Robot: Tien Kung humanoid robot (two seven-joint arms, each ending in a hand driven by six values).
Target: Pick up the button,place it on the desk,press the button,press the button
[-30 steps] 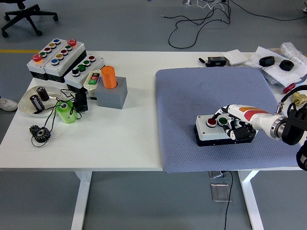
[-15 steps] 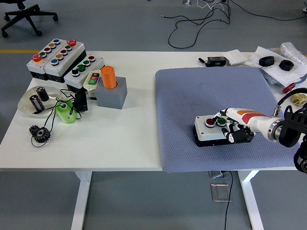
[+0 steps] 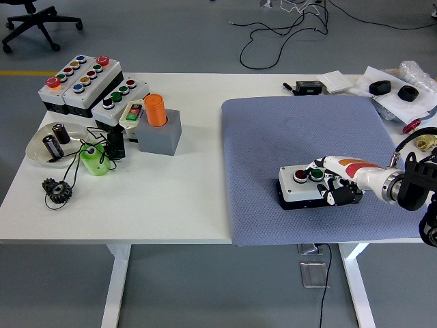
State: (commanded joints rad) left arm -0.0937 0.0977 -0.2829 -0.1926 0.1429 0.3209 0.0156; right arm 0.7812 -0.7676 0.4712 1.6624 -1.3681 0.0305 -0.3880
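A white and black button box [image 3: 300, 190] with a red and a green button lies on the blue-grey mat [image 3: 287, 137], near its front middle. My right hand [image 3: 331, 181] comes in from the right edge and rests on the box's right end. Its fingers curl over the box, with one fingertip [image 3: 319, 166] beside the green button. The right half of the box is hidden under the hand. My left arm does not show.
Several button boxes [image 3: 82, 82] stand at the far left. Beside them are a grey block with an orange cylinder [image 3: 157, 109], a clear dish [image 3: 41, 147], a green part [image 3: 92, 160] and a black gear [image 3: 56, 189]. Black and white items [image 3: 382, 85] clutter the far right corner.
The hand and the box have stayed in about the same place on the mat.
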